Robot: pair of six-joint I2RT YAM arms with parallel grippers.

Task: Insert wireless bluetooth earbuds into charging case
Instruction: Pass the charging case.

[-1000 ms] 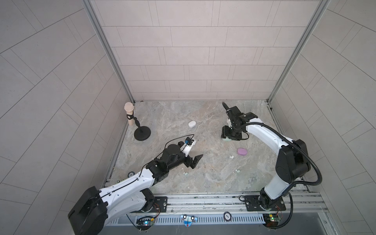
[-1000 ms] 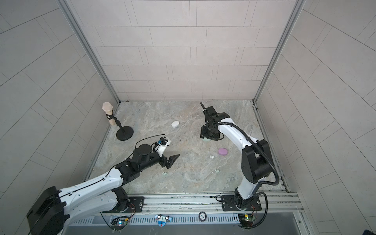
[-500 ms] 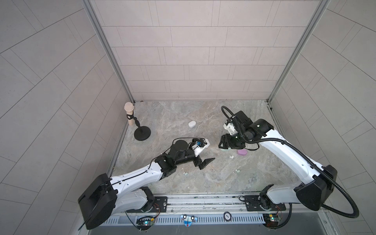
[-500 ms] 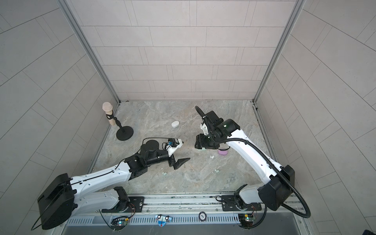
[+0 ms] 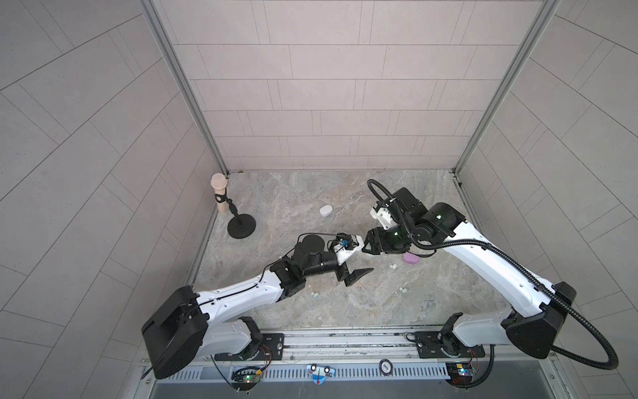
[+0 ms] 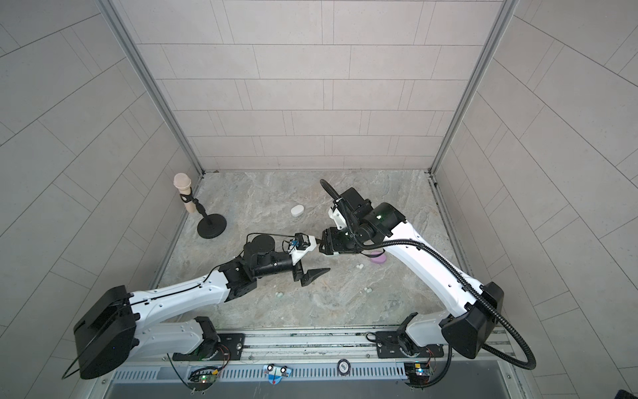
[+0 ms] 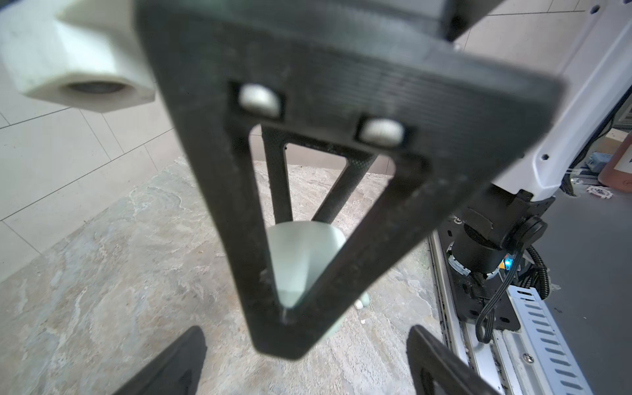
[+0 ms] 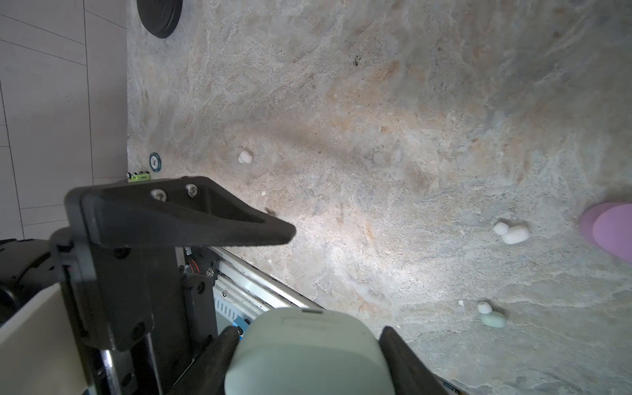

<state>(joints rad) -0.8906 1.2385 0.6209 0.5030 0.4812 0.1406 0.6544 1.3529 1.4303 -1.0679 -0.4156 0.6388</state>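
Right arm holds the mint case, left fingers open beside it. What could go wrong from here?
The left gripper has its fingers right beside the right gripper; they may collide.
The mint case is pinched off the table; a nudge could knock it loose.
Loose earbuds lie nearby and could scatter if it drops.

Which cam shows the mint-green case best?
Right wrist: the mint-green case fills the foreground, clamped in the right gripper. Left wrist shows it blurred, seen through the frame of one of that gripper's fingers. In both top views the right gripper hides nearly all of it.
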